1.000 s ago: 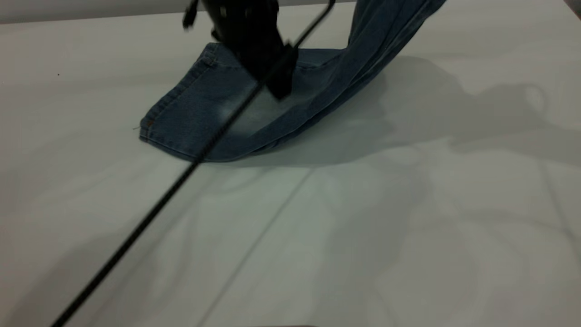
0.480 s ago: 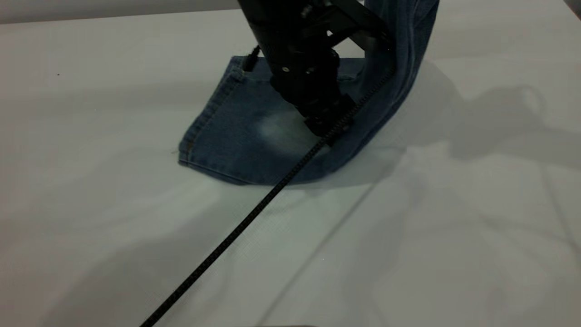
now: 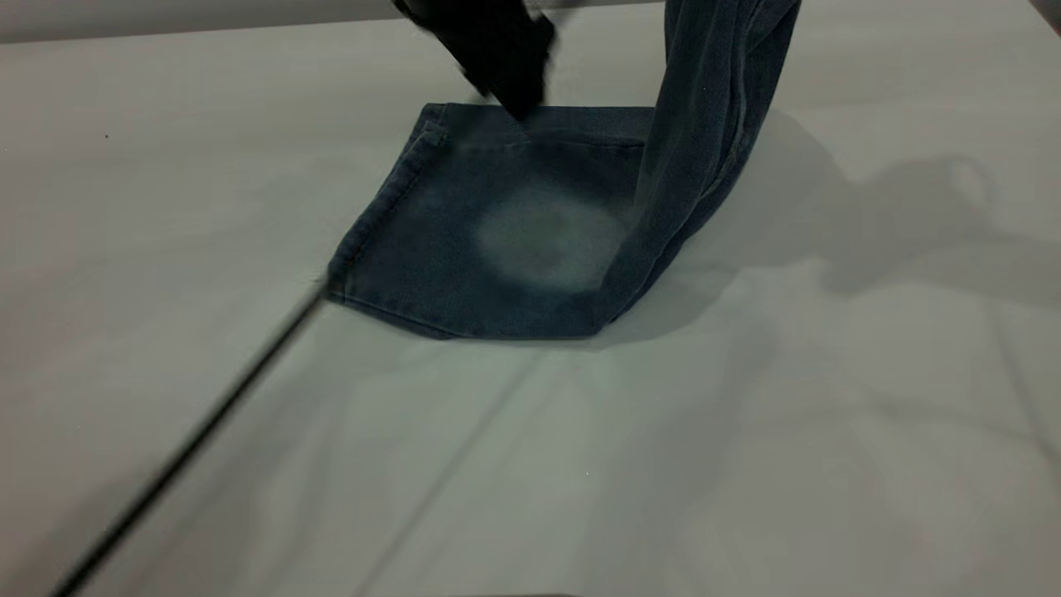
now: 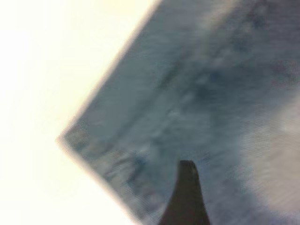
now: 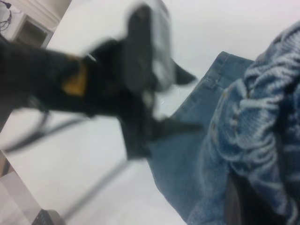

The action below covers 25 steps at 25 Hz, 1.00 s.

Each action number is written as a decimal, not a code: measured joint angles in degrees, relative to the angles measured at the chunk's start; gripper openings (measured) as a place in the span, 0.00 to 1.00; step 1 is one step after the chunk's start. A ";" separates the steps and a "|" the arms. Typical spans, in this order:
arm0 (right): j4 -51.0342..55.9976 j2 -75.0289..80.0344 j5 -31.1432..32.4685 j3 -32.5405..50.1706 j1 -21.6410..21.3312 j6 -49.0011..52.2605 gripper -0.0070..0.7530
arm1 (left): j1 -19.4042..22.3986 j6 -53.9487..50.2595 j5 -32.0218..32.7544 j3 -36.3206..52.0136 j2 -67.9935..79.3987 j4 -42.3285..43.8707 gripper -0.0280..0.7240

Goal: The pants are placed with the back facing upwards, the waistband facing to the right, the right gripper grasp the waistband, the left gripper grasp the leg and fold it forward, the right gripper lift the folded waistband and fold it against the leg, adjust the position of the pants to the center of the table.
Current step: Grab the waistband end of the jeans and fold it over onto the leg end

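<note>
The pants [image 3: 514,240] are blue denim. One leg [image 3: 464,249] lies flat on the table [image 3: 746,456] with a pale faded patch facing up; no print shows. The rest of the denim [image 3: 713,108] rises steeply at the right and leaves the exterior view at the top. My left gripper [image 3: 514,91], black and blurred, hovers just above the leg's far edge. In the right wrist view the left gripper [image 5: 187,101] is open with nothing in it. The gathered elastic waistband [image 5: 262,122] is bunched against my right gripper's dark finger [image 5: 234,206], which is shut on it.
A blurred black cable [image 3: 191,448] runs from the leg's near left corner to the lower left of the exterior view. Bare tabletop surrounds the pants. In the left wrist view one dark fingertip [image 4: 187,187] hangs over the leg's hem corner [image 4: 79,140].
The left gripper has come off the flat leg and pulled up and back toward the far edge. The cable has swung left. The raised denim hangs more upright.
</note>
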 joint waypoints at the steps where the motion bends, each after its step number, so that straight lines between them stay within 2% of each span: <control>1: 0.00 0.00 -0.31 0.05 0.32 -0.02 0.09 | 0.86 -0.30 0.12 0.00 -1.70 0.14 0.77; 3: -0.05 0.24 -1.25 0.05 1.63 -0.07 0.09 | 2.67 -1.29 0.18 0.00 -5.71 0.46 0.77; 6: -0.05 1.78 -4.46 0.05 5.78 -0.40 0.09 | 3.75 -1.96 0.18 0.00 -12.29 0.77 0.77; 12: 2.29 7.06 -16.15 0.05 15.07 -2.90 0.09 | 3.64 -2.79 0.70 0.00 -23.99 0.51 0.77; 16: 9.52 11.24 -22.09 0.05 19.58 -9.32 0.09 | 3.64 -5.58 1.62 0.00 -29.47 0.28 0.77; 21: 20.56 16.39 -25.22 0.05 23.57 -19.44 0.10 | 3.64 -7.66 3.79 0.00 -32.58 -1.71 0.77; 23: 24.24 18.14 -26.38 0.05 24.72 -22.32 0.13 | 3.64 -7.78 5.88 0.00 -32.68 -3.49 0.77; 25: 26.60 19.53 -27.79 0.05 25.33 -23.43 0.21 | 3.64 -7.78 7.61 0.05 -32.68 -5.30 0.77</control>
